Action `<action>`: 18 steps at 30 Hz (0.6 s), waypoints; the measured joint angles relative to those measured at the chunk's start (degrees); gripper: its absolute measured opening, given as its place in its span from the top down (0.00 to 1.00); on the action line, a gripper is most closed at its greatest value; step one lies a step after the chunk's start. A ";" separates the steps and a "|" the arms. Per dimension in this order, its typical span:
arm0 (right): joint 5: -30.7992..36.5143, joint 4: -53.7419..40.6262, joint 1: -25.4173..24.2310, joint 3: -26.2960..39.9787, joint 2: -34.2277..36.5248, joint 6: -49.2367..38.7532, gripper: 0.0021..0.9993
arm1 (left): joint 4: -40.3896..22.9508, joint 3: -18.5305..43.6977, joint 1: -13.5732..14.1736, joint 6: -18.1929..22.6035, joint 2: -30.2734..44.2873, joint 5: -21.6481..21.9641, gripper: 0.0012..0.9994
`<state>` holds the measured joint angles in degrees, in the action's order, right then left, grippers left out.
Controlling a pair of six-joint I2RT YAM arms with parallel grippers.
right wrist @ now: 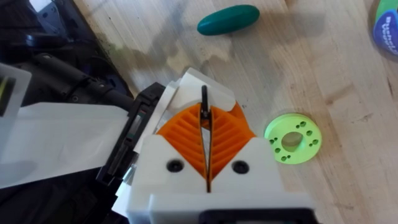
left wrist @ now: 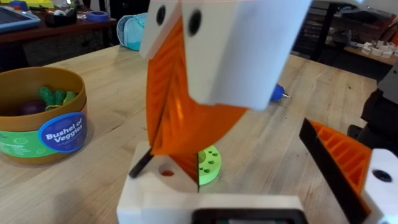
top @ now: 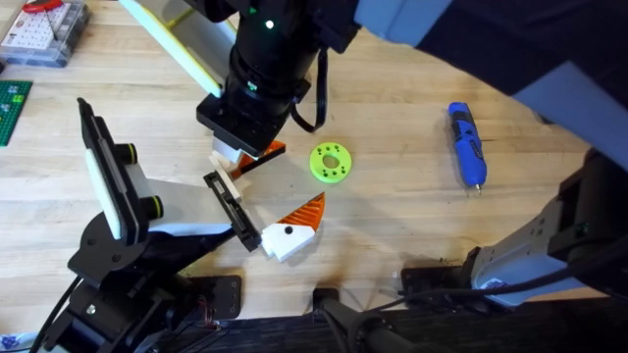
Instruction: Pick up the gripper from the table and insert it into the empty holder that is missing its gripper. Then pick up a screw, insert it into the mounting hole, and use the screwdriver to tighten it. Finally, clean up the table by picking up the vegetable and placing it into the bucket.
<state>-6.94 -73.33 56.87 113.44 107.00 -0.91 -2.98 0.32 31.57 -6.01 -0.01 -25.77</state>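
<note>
my right claw [right wrist: 205, 134]: pinched on a thin black screw [right wrist: 204, 104] | my left claw: can't tell | screwdriver [top: 466, 143]: lying on desk [top: 392, 206]

A robotics lab or workshop: a pale wooden workbench [top: 412, 206], a clear box of small parts [top: 44, 31], and cluttered tables behind with boxes and gear [left wrist: 367, 46]
</note>
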 joint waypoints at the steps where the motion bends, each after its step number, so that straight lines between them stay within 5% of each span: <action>1: 0.00 -0.10 0.01 0.00 0.00 0.01 0.99 | 0.00 0.00 0.00 -0.02 0.00 0.01 0.01; 18: 0.07 -3.92 -0.75 0.01 -1.92 -0.42 0.99 | 0.01 0.00 0.00 -0.03 0.00 0.03 0.01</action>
<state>-6.87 -77.25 56.12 113.45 105.08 -1.32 -2.97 0.32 31.57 -6.04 -0.01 -25.74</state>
